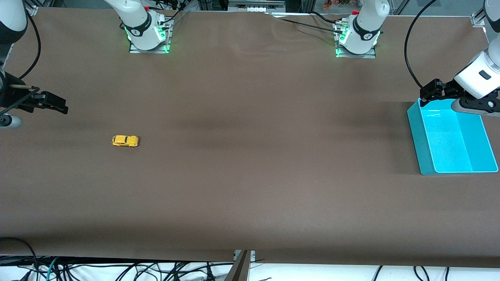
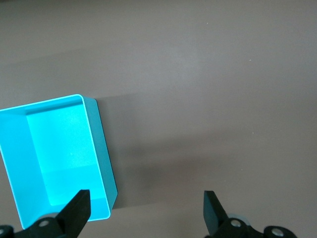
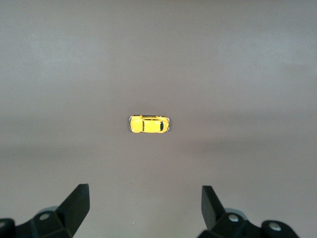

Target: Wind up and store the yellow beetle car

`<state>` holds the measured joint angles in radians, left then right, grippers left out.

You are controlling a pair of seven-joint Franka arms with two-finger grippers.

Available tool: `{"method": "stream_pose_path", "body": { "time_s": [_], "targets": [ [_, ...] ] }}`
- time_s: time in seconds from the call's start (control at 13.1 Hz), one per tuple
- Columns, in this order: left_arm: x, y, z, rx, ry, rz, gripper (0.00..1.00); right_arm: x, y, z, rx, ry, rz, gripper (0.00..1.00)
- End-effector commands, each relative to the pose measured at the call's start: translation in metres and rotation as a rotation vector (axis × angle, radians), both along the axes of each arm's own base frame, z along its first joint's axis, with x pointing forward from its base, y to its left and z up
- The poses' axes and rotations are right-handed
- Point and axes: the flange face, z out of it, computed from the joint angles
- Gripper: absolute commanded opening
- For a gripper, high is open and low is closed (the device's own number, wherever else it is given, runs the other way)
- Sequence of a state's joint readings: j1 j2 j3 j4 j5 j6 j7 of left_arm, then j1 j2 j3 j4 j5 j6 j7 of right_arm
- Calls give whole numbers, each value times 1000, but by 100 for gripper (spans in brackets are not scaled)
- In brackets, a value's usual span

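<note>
The yellow beetle car (image 1: pixel 125 141) stands alone on the brown table toward the right arm's end; the right wrist view shows the car (image 3: pixel 149 124) from above, on its wheels. My right gripper (image 1: pixel 54 104) hangs open above the table at that end, apart from the car, nothing between its fingers (image 3: pixel 79 201). At the left arm's end my left gripper (image 1: pixel 433 90) is open and empty over the rim of the cyan bin (image 1: pixel 416 132). In the left wrist view the bin (image 2: pixel 17 163) has nothing in it, and my left gripper (image 2: pixel 146 208) sits above its edge.
The brown table surface (image 1: pixel 250 156) stretches wide between car and bin. Both arm bases (image 1: pixel 148 35) stand at the table's edge farthest from the front camera. Cables hang below the edge nearest that camera.
</note>
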<state>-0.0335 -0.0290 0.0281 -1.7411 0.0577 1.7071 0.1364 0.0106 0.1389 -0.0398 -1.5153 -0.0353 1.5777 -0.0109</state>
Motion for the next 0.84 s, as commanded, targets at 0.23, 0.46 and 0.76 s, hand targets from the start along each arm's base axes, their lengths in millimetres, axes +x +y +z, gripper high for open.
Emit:
{"method": "stream_pose_path", "body": {
  "time_s": [0.23, 0.46, 0.76],
  "targets": [
    [4, 1, 4, 9, -5, 2, 100, -4, -4, 2, 19, 5, 1, 100],
    [4, 1, 4, 9, -5, 2, 100, -4, -3, 2, 18, 3, 6, 100],
    [4, 1, 5, 9, -7, 2, 100, -3, -3, 2, 19, 0, 4, 100]
  ]
}}
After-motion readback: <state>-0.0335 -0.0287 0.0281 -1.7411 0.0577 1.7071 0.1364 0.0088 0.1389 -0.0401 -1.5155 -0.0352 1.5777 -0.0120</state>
